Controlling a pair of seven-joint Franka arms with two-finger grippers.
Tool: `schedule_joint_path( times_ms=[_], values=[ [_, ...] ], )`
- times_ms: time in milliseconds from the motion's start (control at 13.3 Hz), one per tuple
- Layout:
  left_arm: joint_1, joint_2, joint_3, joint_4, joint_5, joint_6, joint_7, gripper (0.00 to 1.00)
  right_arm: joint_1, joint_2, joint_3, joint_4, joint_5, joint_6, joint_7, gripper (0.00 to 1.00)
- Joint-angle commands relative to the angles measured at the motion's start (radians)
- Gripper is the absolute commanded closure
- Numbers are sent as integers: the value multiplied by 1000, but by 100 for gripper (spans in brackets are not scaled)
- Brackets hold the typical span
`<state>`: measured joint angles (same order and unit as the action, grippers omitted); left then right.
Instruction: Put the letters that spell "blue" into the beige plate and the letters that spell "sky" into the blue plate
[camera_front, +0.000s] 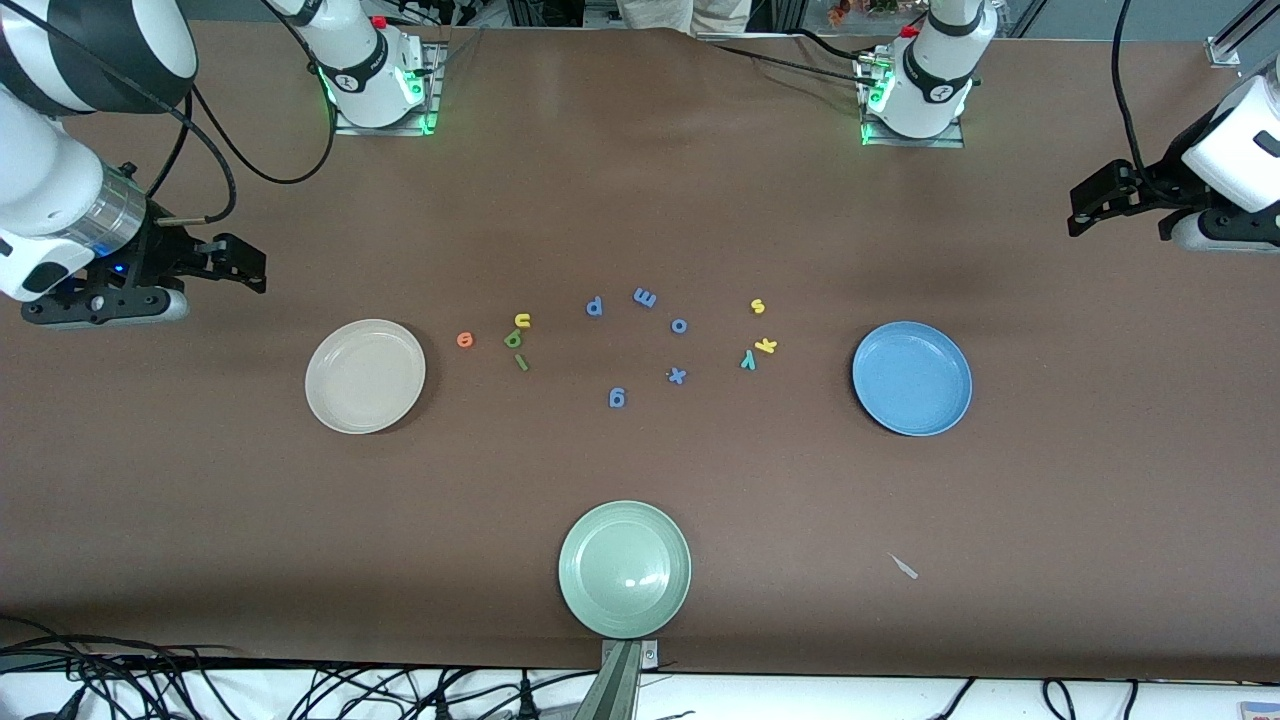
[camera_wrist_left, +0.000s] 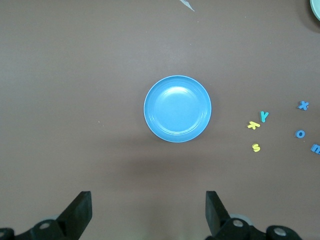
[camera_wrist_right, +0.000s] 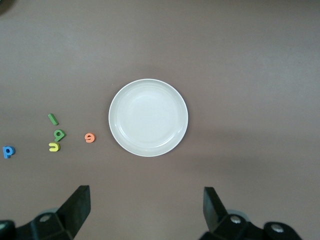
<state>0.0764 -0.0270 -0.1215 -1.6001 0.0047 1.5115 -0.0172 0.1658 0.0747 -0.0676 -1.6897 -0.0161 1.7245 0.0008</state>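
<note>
Front view notes: we found both arms drawn back to the ends of the surface and waiting. The right end effector (camera_front: 255, 272) hung high over bare surface at the right arm's end, its dark fingers (camera_wrist_right: 75, 207) spread wide and holding nothing. The left end effector (camera_front: 1080, 212) hung over bare surface at the left arm's end, also spread wide and empty, its fingers (camera_wrist_left: 77, 212) framing the wrist view.

We logged the beige plate (camera_front: 365, 376), round, shallow and smooth, toward the right arm's end. Just beside it lay the orange e (camera_front: 464, 340), then a tight cluster: the yellow u (camera_front: 522, 320), the green b (camera_front: 513, 339) just nearer the camera, and the green bar-like l (camera_front: 521, 363) nearest of the three. All looked like small matte cut-out shapes, lying flat.

The blue plate (camera_front: 912, 378), same round form, sat toward the left arm's end. Near it lay the yellow s (camera_front: 757, 306), the yellow k (camera_front: 766, 346) and the teal y (camera_front: 748, 361), k and y almost touching.

Between the two groups we counted blue-purple letters (camera_front: 645, 297) scattered loosely. A pale green plate (camera_front: 625, 569) with a glossy sheen sat at the near edge, a small pale scrap (camera_front: 904, 566) beside it toward the left arm's end. The surface (camera_front: 640, 200) was a matte brown sheet; cables trailed along the near edge.
</note>
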Motion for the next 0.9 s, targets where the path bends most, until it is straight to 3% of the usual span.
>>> schedule_joint_path(
  times_ms=[0,829],
  values=[
    [6,16,-1,32,-3,-14,5,0,-3,-35,2,-36,14,7,-13,0],
    [-1,16,-1,32,-3,-13,5,0,-3,-33,-3,-38,24,17,-13,0]
  ],
)
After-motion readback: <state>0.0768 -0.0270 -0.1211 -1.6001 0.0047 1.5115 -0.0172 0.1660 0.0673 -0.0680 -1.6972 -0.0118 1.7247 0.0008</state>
